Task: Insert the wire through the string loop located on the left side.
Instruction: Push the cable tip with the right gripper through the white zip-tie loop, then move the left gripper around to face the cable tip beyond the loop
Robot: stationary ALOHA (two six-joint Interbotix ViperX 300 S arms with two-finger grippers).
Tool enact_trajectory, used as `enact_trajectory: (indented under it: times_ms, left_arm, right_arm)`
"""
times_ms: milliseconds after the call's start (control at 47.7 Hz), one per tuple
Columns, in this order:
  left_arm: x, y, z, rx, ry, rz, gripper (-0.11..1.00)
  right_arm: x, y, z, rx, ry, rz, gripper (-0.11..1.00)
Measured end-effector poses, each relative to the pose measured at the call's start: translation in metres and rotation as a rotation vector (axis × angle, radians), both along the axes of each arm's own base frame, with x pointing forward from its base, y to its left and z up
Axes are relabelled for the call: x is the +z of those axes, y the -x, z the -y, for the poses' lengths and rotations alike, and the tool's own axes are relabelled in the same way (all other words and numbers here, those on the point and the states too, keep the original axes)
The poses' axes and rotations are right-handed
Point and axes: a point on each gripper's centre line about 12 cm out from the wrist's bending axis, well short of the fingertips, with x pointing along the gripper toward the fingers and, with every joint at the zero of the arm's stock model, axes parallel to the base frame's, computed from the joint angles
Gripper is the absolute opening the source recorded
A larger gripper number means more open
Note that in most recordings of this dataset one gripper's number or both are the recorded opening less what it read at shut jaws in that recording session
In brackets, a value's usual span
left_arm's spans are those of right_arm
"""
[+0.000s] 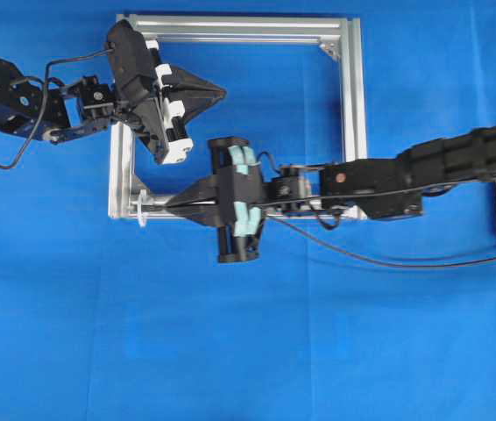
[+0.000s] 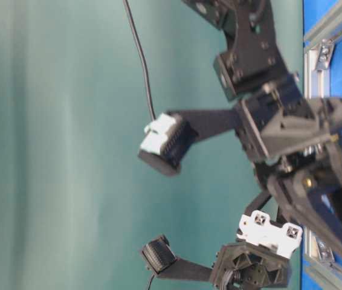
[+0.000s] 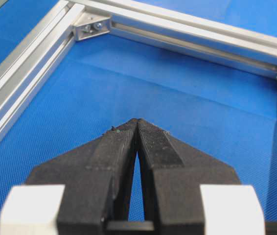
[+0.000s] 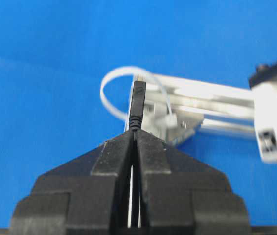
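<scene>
- Gripping the wire (image 4: 137, 105) in my right gripper (image 4: 134, 133), I hold its small black plug poking out past my closed fingertips, in front of the string loop (image 4: 110, 83).
- One string loop shows, a thin whitish hoop sticking out from the lower left corner of one silver frame (image 1: 353, 96); in the overhead view it is too small to make out clearly.
- Whether the plug tip sits inside the hoop or just before it, I cannot tell.
- One wire trails back along my right arm and off the right edge of the blue table (image 1: 248, 351).
- My left gripper (image 3: 137, 122) is closed on nothing, hanging over bare blue cloth inside the frame.
- Two frame corner brackets (image 3: 92, 27) show in my left wrist view, one cut off at the right edge.
- No readable writing appears anywhere.
- The table-level view is sideways and crowded with arm parts, hiding loop and plug.
</scene>
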Motion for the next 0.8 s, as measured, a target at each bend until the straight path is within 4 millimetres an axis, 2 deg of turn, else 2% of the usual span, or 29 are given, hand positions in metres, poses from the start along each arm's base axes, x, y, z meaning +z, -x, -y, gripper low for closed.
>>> enact_trajectory:
  times_ms: [357, 797]
  left_arm:
    - [0.002, 0.000, 0.000, -0.001, 0.001, 0.005, 0.00]
    - [0.002, 0.001, -0.001, 0.004, 0.002, 0.007, 0.00]
  right_arm:
    - [-0.002, -0.026, 0.001, -0.004, -0.001, 0.032, 0.00]
    - [-0.004, -0.027, 0.000, -0.003, -0.003, 0.029, 0.00]
